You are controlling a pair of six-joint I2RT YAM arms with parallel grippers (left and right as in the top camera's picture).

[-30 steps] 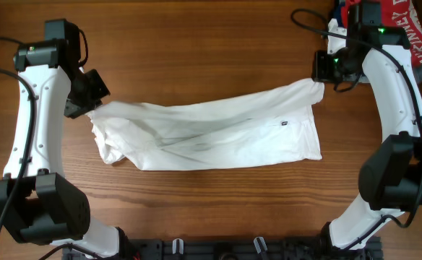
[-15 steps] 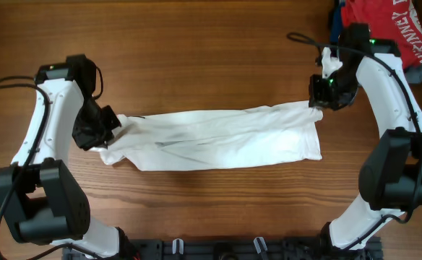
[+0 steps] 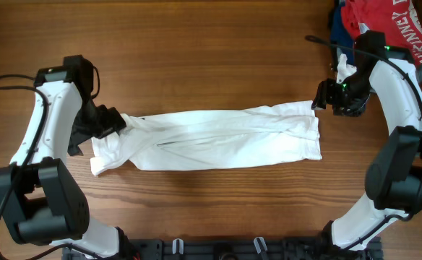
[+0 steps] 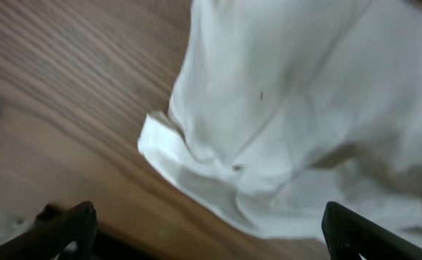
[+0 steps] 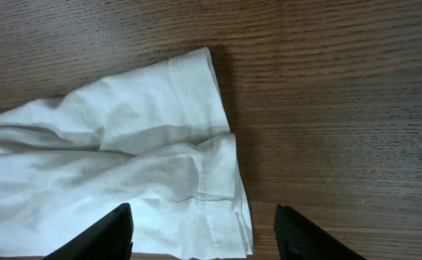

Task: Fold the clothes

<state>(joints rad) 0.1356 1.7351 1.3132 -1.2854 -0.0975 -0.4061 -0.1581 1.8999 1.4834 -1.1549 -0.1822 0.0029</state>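
Note:
The white T-shirt [image 3: 211, 139] lies on the table as a long, narrow band running left to right, with no lettering showing. My left gripper [image 3: 114, 121] is open just at the shirt's left end. In the left wrist view its fingers [image 4: 211, 220] are spread wide over bare wood, with a shirt corner [image 4: 196, 162] just ahead. My right gripper [image 3: 325, 97] is open at the shirt's far right corner. In the right wrist view its fingers [image 5: 207, 227] straddle the shirt's hemmed right edge [image 5: 218, 173] without holding it.
A red garment with white lettering [image 3: 381, 20] and a blue garment [image 3: 339, 27] are piled at the table's far right corner, just behind my right arm. Bare wooden table [image 3: 211, 58] surrounds the shirt.
Both arms carried the shirt's far edge toward the front and laid it down. The shirt is now a narrower band, and both grippers have let go of it.

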